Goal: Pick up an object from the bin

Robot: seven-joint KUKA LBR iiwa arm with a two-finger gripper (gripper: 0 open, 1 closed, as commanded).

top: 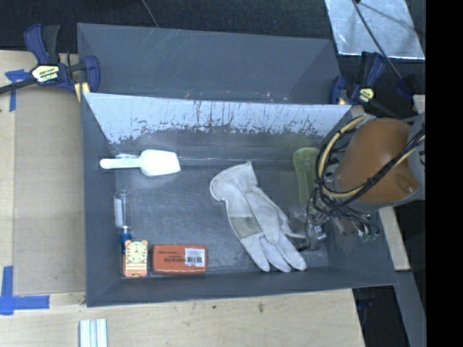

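One grey metal bin (181, 208): white glove (253, 219) lies right of its middle, tool (309, 231) down at the glove's front end by the right wall, can't tell how open it is. Orange box (178, 259) front-left, white scoop (145, 163) back-left.

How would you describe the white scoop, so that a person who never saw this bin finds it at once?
Start at the grey bin and go to its far left corner, below the scratched back wall. There lies a white scoop, handle pointing left. It is the only rigid white thing; the white glove in the middle is soft and crumpled.
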